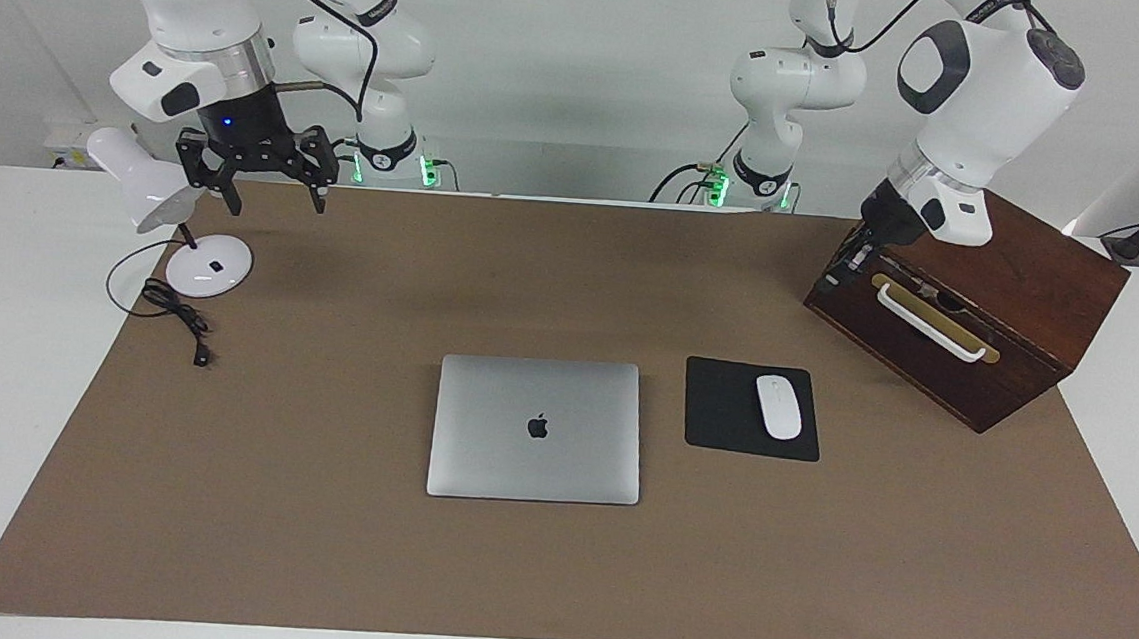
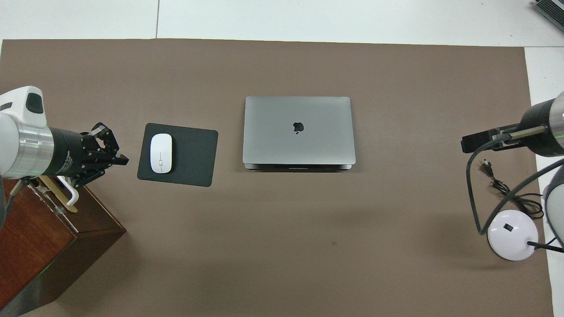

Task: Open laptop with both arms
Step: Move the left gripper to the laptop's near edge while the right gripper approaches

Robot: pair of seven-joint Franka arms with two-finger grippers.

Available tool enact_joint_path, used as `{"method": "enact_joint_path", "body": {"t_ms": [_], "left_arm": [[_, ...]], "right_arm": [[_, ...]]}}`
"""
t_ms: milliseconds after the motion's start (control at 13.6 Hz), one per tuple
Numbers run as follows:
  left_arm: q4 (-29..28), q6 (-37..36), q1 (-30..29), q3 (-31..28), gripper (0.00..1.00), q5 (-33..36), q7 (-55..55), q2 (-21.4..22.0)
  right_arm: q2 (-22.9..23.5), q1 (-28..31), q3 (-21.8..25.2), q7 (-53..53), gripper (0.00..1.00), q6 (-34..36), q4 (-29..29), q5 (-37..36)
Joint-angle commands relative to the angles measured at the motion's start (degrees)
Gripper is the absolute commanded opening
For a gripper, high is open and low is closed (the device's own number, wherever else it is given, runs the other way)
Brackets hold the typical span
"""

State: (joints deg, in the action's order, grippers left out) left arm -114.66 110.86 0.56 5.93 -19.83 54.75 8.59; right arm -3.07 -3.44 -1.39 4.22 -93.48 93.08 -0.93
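Observation:
The laptop [image 1: 537,428] [image 2: 298,131] lies closed and flat in the middle of the brown mat, its lid with the dark logo facing up. My left gripper [image 1: 837,275] [image 2: 124,160] hangs shut on nothing over the mat, at the wooden box's corner and pointing toward the mouse pad. My right gripper [image 1: 277,201] [image 2: 467,143] hangs open over the mat near the desk lamp, at the right arm's end of the table. Neither gripper touches the laptop.
A black mouse pad [image 1: 719,410] with a white mouse [image 1: 779,406] lies beside the laptop toward the left arm's end. A dark wooden box [image 1: 1023,291] with a white handle [image 1: 930,323] stands at that end. A white desk lamp [image 1: 202,269] and its cable [image 1: 174,312] sit at the other end.

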Motion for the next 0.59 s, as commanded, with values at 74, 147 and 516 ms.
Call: {"method": "enact_joint_path", "body": {"t_ms": [74, 147, 516], "left_arm": [[-8.2, 9.3, 3.2, -0.4, 0.0, -8.6, 8.7, 1.5], [-10.0, 12.4, 6.1, -0.4, 0.0, -9.0, 10.9, 1.3], [-12.5, 19.3, 8.2, -0.4, 0.0, -12.1, 15.0, -1.8]], "right_arm": [[-0.9, -0.9, -0.2, 7.9, 1.0, -3.1, 1.1, -0.2], [-0.9, -1.3, -0.2, 10.3, 1.0, -3.6, 1.1, -0.5], [-0.9, -5.5, -0.2, 25.4, 1.0, -7.9, 1.6, -4.9]]}}
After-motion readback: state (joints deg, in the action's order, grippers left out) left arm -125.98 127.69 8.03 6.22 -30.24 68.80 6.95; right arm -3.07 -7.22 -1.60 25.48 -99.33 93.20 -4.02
